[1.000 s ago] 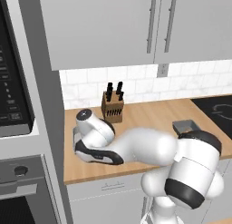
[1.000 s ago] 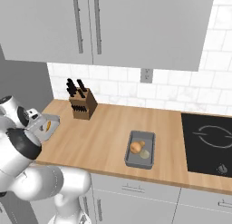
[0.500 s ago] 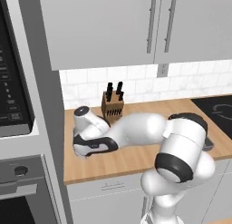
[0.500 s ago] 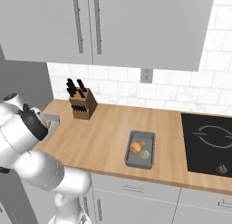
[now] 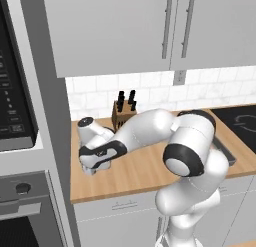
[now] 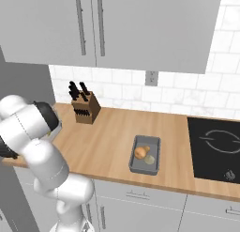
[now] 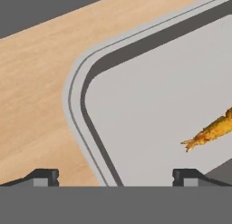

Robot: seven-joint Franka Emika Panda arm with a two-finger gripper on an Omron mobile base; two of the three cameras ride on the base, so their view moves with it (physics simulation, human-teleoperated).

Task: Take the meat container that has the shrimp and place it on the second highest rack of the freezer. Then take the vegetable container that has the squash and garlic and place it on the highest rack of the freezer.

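Below open end effector (image 7: 113,175): shrimp (image 7: 210,130) inside meat container (image 7: 74,100).

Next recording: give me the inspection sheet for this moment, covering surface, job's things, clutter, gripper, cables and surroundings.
Surface: wooden counter, with a black cooktop set in at its right end.
Job's things: shrimp container lies under the hand, one shrimp in it; vegetable container with two pieces of produce sits mid-counter.
Clutter: knife block by the tiled wall.
Gripper: gripper open, straddling the shrimp container's rim near a corner, holding nothing.
Cables: nothing seen.
Surroundings: grey upper cabinets, wall outlet, black-glass wall oven at left.
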